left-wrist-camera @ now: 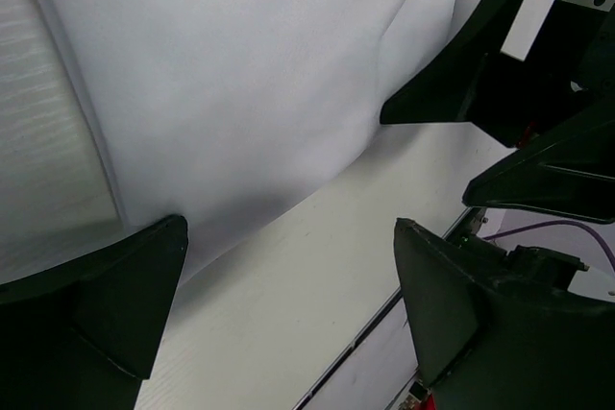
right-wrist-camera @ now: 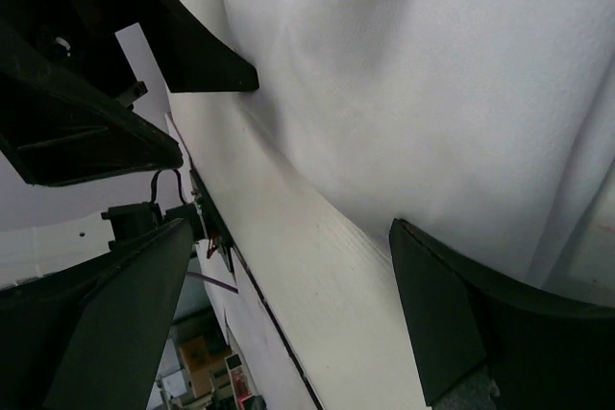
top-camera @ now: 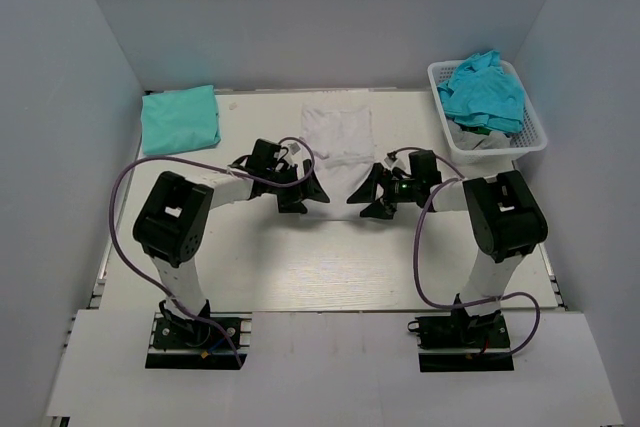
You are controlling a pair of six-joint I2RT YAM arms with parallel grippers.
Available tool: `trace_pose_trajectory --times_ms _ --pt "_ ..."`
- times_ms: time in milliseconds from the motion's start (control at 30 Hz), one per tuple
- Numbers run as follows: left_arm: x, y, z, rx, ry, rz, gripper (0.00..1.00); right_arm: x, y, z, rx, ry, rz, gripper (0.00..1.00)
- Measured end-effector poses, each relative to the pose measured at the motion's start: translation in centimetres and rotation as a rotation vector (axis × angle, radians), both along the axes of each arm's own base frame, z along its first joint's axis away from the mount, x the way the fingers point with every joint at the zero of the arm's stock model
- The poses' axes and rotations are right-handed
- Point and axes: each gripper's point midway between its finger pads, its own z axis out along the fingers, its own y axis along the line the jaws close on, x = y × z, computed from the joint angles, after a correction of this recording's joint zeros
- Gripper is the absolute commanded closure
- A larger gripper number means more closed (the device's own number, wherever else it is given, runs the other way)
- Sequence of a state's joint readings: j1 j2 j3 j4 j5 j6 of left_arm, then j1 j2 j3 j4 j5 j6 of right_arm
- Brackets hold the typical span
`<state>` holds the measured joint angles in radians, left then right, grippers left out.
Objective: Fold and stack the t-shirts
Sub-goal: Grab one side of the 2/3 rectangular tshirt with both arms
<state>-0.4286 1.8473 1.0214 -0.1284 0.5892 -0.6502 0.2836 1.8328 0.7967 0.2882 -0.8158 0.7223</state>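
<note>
Closest to us, the left arm (top-camera: 175,217) and right arm (top-camera: 505,212) rise from the near edge of the table (top-camera: 320,277) and bend inward; the left gripper (top-camera: 300,190) and right gripper (top-camera: 372,197) face each other just beside the near hem of the white t-shirt (top-camera: 338,137); both sets of fingers stand wide apart and hold nothing.

We judge the white shirt to be the one in hand; it lies flat as a narrow rectangle at the middle of the table, towards the far edge; one folded teal t-shirt (top-camera: 180,119) sits at the far left corner; more teal t-shirts (top-camera: 485,92) are heaped in the basket (top-camera: 537,139) at the far right corner.

Our next move, as we see it, is to lower each gripper onto its own near corner of the hem, pinch a single edge, and carry it towards the far edge; then lift the folded shirt over to the teal one.

Room is tight between the grippers, since each wrist view shows the other's fingers close by; the broad strip of table towards the near edge gives us space to draw back.
</note>
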Motion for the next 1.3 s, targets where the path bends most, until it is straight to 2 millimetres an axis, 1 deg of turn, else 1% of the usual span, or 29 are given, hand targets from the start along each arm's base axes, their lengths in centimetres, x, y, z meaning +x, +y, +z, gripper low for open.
trace_pose_trajectory --times_ms 200,300,333,400,567,633,667,733,867,900,933,967,1067,1133,1167,1200,1267,1300 --pt "-1.1 0.5 0.1 0.018 0.002 -0.006 0.00 -1.3 -0.8 0.1 -0.018 -0.020 0.018 0.10" --pt "-1.8 1.3 0.3 0.065 0.010 -0.002 0.00 -2.1 -1.4 0.1 -0.068 -0.012 0.026 0.10" --pt "-2.0 1.9 0.3 0.097 0.012 0.008 0.00 -2.4 -1.8 0.2 -0.094 -0.008 0.026 0.10" --pt "-2.3 3.0 1.1 0.146 -0.002 0.026 0.00 -2.7 -2.5 0.7 -0.145 -0.019 0.024 0.10" --pt "-1.8 5.0 4.9 0.236 -0.111 0.083 0.00 -2.9 -4.4 3.3 -0.261 -0.123 -0.022 0.10" --pt "-1.7 5.5 5.3 0.265 -0.132 0.094 0.00 -2.7 -5.2 3.6 -0.311 -0.151 -0.050 0.10" --pt "-1.8 5.7 5.1 0.280 -0.130 0.095 0.00 -2.6 -5.5 3.5 -0.335 -0.152 -0.061 0.10" --pt "-2.2 5.8 3.6 0.318 -0.097 0.080 0.00 -2.7 -6.1 2.7 -0.372 -0.130 -0.074 0.10" --pt "-3.5 5.4 -0.6 0.381 0.001 0.028 0.00 -2.9 -6.4 0.4 -0.411 -0.061 -0.076 0.10" --pt "-3.7 5.2 -1.4 0.390 0.019 0.016 0.02 -3.0 -6.5 -0.2 -0.418 -0.039 -0.075 0.10" --pt "-3.6 4.8 -1.2 0.378 0.015 0.013 0.04 -3.0 -6.5 -0.7 -0.422 -0.019 -0.074 0.10" --pt "-3.4 4.4 -1.0 0.370 -0.003 0.010 0.09 -3.1 -6.2 -1.0 -0.410 0.001 -0.071 0.11" --pt "-3.4 3.6 -1.4 0.362 -0.005 0.000 0.19 -2.5 -5.9 -1.0 -0.397 0.003 -0.070 0.19" --pt "-3.2 3.2 -1.6 0.354 -0.006 -0.002 0.25 -2.0 -5.6 -1.2 -0.389 0.004 -0.065 0.26" --pt "-3.1 3.0 -1.7 0.350 -0.007 0.001 0.30 -1.8 -5.4 -1.3 -0.382 0.005 -0.063 0.28" --pt "-3.0 2.9 -1.8 0.347 -0.005 0.004 0.35 -1.7 -5.3 -1.4 -0.376 0.006 -0.061 0.37" --pt "-2.8 2.7 -2.0 0.341 -0.004 0.013 0.44 -1.5 -5.0 -1.7 -0.363 0.009 -0.054 0.45" --pt "-2.7 2.7 -2.1 0.340 -0.005 0.019 0.51 -1.5 -5.0 -2.0 -0.358 0.018 -0.052 0.49"
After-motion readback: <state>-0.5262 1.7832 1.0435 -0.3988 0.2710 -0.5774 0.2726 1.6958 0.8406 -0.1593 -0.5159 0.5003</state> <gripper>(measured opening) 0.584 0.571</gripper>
